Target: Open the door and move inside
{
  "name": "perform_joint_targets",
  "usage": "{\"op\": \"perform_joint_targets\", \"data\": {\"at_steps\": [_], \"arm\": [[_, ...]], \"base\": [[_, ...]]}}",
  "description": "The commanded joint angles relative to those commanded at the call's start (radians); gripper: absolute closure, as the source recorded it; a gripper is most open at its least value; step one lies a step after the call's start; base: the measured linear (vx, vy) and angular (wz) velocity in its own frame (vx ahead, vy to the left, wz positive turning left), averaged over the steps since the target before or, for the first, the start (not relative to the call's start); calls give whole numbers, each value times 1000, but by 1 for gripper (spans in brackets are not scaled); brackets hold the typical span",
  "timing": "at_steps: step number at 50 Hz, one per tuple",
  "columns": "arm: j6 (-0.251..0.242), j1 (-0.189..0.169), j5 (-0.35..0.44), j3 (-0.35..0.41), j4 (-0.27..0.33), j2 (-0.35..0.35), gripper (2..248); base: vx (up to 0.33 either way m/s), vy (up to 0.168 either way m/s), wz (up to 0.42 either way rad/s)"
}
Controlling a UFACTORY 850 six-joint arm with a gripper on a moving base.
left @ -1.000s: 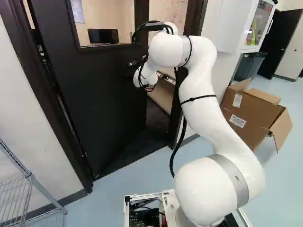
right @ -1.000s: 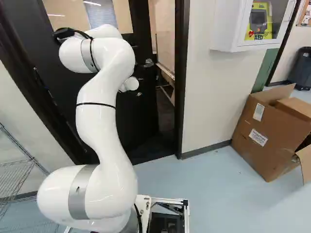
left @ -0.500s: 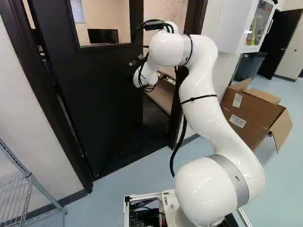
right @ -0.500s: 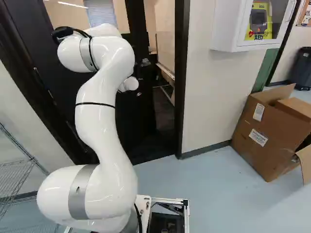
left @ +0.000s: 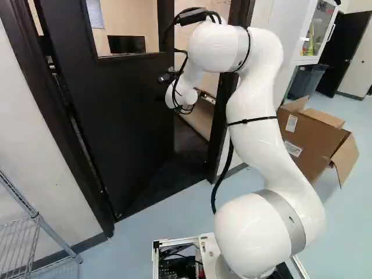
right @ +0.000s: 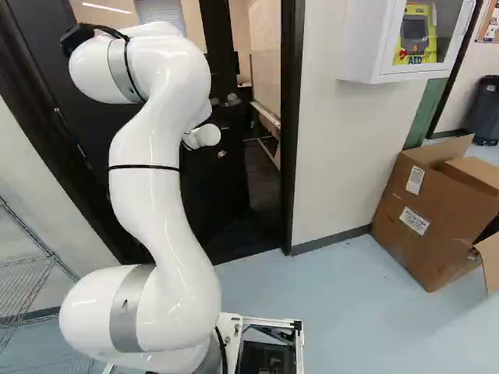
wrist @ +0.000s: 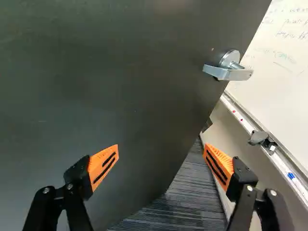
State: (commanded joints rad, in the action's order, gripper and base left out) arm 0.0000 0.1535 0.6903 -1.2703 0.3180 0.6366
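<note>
At the upper left of the left base view, the door (left: 128, 116) is standing slightly wider open than a second ago; the arm (left: 253, 119) is leaning farther right. The gripper (left: 161, 96) is holding its fingers (wrist: 104, 164) spread. Only the wrist view is showing the carpet's (wrist: 195, 192) stripes.

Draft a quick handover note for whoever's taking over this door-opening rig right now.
End effector: open, holding nothing, facing the door.
Door handle: on the door near its free edge, ahead of the fingers, not gripped.
Done: door off its frame, partly open, with a gap showing the room beyond.
Left: probably swing the door wider, then move the base through; it is outside the doorway.
</note>
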Motion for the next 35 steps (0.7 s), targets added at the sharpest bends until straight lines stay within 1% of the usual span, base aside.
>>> {"op": "perform_joint_targets", "data": {"at_steps": [14,35], "arm": [[0,-8,0,94,-18,-71,3],[0,-21,0,228,-70,-174,3]], "base": [[0,0,0],[0,0,0]]}}
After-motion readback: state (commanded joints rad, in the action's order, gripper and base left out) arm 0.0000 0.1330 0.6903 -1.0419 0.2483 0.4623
